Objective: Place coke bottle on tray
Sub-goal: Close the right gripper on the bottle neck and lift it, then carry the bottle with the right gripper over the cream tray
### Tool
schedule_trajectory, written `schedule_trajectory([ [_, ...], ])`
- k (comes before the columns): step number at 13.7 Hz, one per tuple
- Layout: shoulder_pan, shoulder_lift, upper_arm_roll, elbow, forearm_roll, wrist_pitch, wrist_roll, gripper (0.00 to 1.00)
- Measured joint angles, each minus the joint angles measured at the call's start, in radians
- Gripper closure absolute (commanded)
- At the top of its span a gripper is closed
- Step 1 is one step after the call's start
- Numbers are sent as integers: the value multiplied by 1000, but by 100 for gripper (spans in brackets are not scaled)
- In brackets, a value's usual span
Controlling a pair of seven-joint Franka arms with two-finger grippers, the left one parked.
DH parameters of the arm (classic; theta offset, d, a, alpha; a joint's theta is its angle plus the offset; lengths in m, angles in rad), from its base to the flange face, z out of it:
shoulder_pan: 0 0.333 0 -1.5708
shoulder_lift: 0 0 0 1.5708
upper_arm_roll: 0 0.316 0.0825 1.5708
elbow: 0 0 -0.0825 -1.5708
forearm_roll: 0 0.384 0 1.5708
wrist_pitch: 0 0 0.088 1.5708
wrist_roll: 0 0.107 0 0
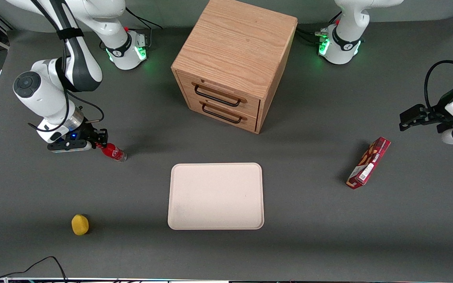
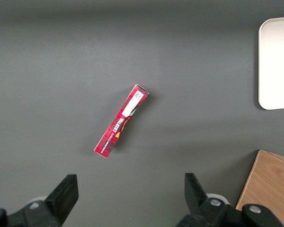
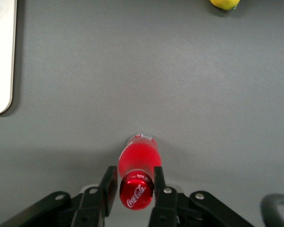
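Observation:
The coke bottle (image 1: pixel 113 151), small and red with a red cap, stands on the grey table toward the working arm's end. My right gripper (image 1: pixel 101 142) is at its top, closing on the coke bottle. In the right wrist view the two black fingers (image 3: pixel 109 182) are on either side of the coke bottle (image 3: pixel 138 156) just under the cap, and the gripper (image 3: pixel 135 170) looks straight down on the white script of the cap. The cream tray (image 1: pixel 215 196) lies flat in the middle of the table, nearer the front camera than the bottle, with nothing on it.
A wooden two-drawer cabinet (image 1: pixel 234 59) stands farther from the front camera than the tray. A yellow lemon (image 1: pixel 80 224) lies nearer the camera than the bottle. A long red snack box (image 1: pixel 369 162) lies toward the parked arm's end.

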Motion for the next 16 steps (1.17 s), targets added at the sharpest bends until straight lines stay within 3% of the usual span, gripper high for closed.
schedule_trajectory([
  [3,0,1,0,1,0,0,0,98],
  [4,0,1,0,1,1,0,0,100],
  [9,0,2,34,36,4,-48,29,100],
  [13,7,12,131,291,13,-324,165,100],
  [16,10,114,202,524,16,-416,260,100],
])
